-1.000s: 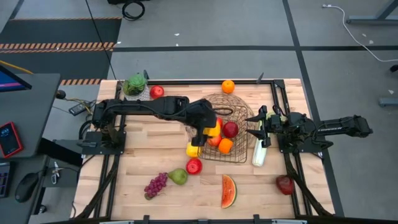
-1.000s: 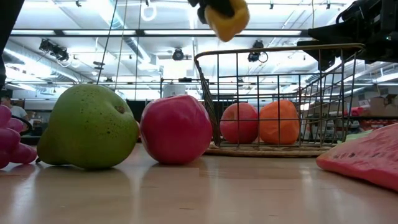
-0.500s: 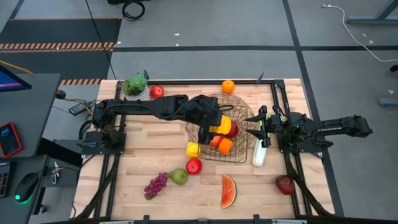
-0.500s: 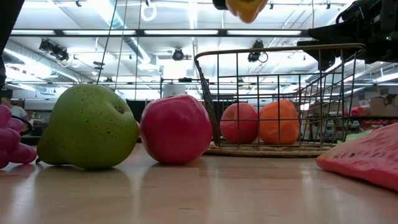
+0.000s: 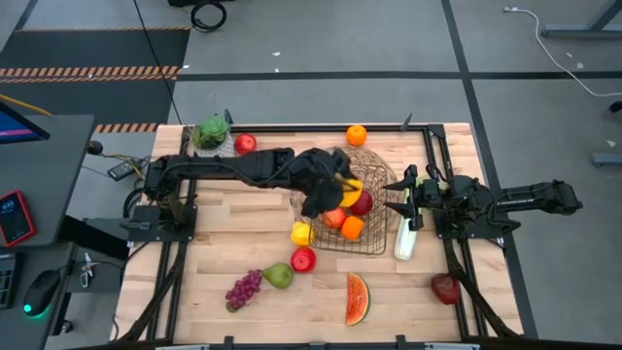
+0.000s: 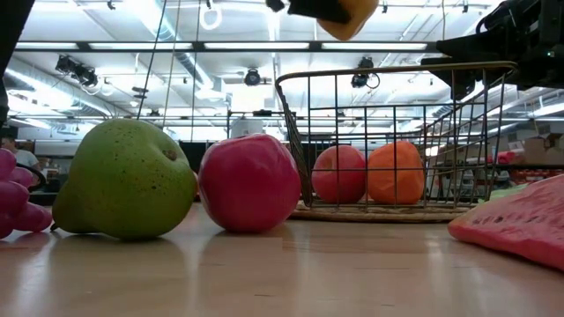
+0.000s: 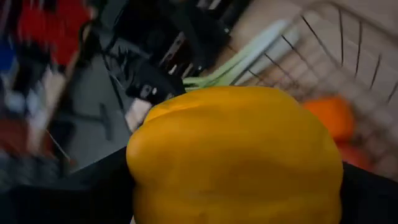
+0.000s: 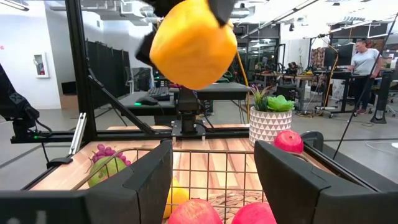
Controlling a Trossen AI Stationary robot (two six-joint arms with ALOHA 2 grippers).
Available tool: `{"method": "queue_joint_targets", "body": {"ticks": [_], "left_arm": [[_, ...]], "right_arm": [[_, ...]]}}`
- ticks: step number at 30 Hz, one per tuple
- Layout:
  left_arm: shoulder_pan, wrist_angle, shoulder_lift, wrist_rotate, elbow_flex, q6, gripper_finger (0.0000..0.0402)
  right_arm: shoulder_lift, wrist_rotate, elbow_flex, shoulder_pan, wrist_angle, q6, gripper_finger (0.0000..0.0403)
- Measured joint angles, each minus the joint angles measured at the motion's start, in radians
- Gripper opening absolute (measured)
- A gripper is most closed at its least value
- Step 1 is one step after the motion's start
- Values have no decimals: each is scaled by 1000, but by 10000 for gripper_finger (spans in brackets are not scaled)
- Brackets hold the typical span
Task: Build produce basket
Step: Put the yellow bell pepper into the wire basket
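Observation:
My left gripper [image 5: 335, 190] hangs over the wire basket [image 5: 377, 167], shut on a yellow pepper [image 5: 349, 184]. The pepper fills the left wrist view [image 7: 236, 155] and shows high above the basket's rim in the low view [image 6: 348, 12] and the right wrist view [image 8: 193, 43]. A red apple [image 5: 361, 202] and an orange [image 5: 352, 227] lie in the basket. The pale-green celery stalk [image 5: 404, 240] lies on the table to the basket's right. My right gripper [image 5: 398, 196] waits there, open, with nothing between its fingers [image 8: 143, 180]. My left gripper pinches the yellow pepper between its two fingers [image 7: 93, 193], which lie on opposite sides of it [image 7: 140, 180]. The fingers come from the table's left, slanting down. The pepper is lifted clear, above the basket's rim.
Outside the basket lie a yellow piece [image 5: 302, 233], a red apple [image 5: 303, 259], a green pear [image 5: 279, 275], purple grapes [image 5: 243, 289], a watermelon slice [image 5: 358, 297] and a dark red fruit [image 5: 446, 288]. At the far edge are an orange [image 5: 357, 134], an apple [image 5: 245, 143] and a potted plant [image 5: 210, 133].
My left gripper has risen a little and gone toward the table's far right, farther over the basket. Its wrist has rolled, turning the held pepper with it. The pepper stays clear of the basket.

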Motion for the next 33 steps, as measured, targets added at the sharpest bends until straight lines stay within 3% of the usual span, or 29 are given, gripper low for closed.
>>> {"method": "queue_joint_targets", "body": {"ticks": [9, 17, 25, 33], "left_arm": [[-29, -49, 0, 0, -1, 417, 353], [-64, -84, 0, 2, -1, 614, 353], [-60, -85, 0, 0, -1, 689, 353], [-59, -84, 0, 1, -1, 593, 353]], "right_arm": [[0, 0, 0, 0, 0, 0, 231], [0, 0, 0, 0, 0, 0, 231], [0, 0, 0, 0, 0, 0, 231], [0, 0, 0, 0, 0, 0, 231]]}}
